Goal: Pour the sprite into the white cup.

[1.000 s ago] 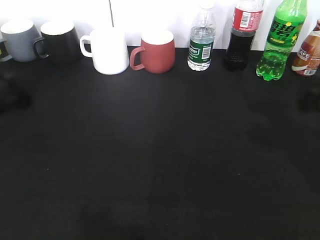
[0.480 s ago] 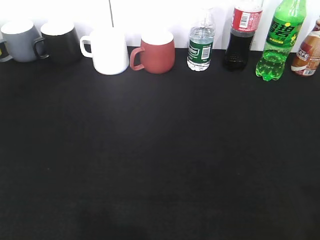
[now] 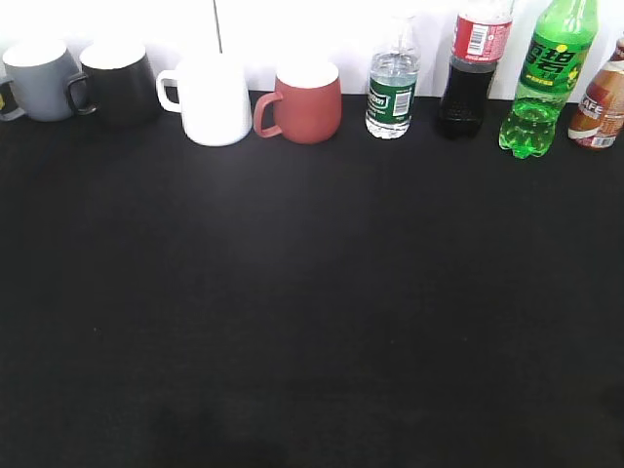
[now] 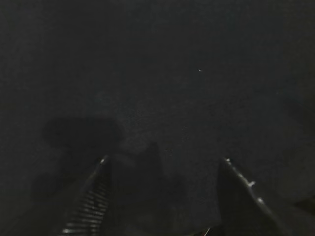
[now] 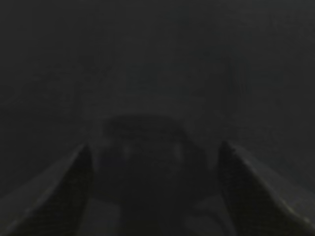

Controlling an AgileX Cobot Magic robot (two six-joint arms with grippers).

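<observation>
Dark blurs at both table edges a second ago are gone; neither arm shows in the exterior view now. Left gripper [image 4: 162, 196] and right gripper [image 5: 153, 189] hang with fingers spread over bare black cloth [image 3: 312, 312], holding nothing, likely staged before reaching. Bright translucent-green sprite [image 3: 544, 83] stands upright at 2 o'clock; glossy white cup [image 3: 213, 100], handle leftward, at 11 o'clock, well apart.
</observation>
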